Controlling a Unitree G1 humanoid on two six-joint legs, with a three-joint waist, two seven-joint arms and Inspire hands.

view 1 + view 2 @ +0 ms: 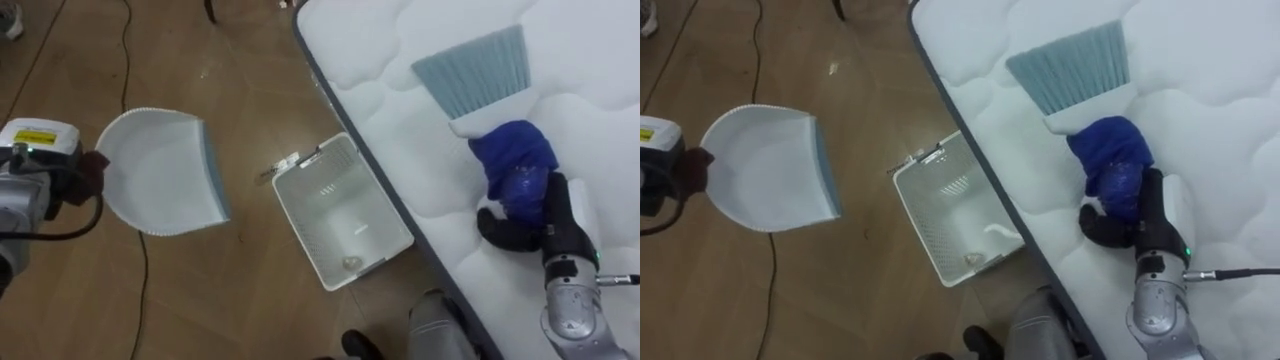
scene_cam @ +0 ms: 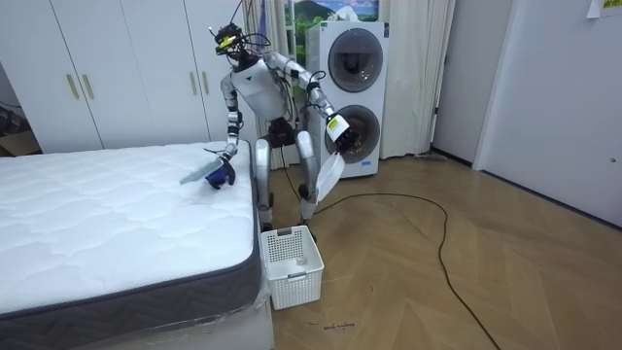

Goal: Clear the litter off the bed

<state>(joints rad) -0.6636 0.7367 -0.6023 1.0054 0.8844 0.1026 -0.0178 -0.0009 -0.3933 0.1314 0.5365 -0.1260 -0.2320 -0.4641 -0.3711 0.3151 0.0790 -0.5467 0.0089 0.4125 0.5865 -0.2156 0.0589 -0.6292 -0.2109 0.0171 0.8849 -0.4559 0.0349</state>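
Note:
I stand at the side of the white quilted bed [image 1: 560, 60]. A hand brush with teal bristles [image 1: 475, 70] lies on the mattress, and its handle is wrapped in crumpled blue material [image 1: 515, 160]. My right hand [image 1: 520, 228] rests on the bed with its fingers curled round that blue handle. My left hand [image 1: 75, 175] is held out over the wooden floor and grips the handle of a white dustpan [image 1: 160, 175], which hangs clear of the bed. In the room view the dustpan [image 2: 328, 175] hangs at my side, and the brush [image 2: 199, 177] lies near the mattress edge.
A white plastic basket [image 1: 340, 210] stands on the floor against the bed's side, with a small scrap [image 1: 352, 262] inside. A dark cable [image 1: 125, 40] runs over the floor. Stacked washing machines [image 2: 350, 97] and wardrobes [image 2: 107, 73] line the wall behind me.

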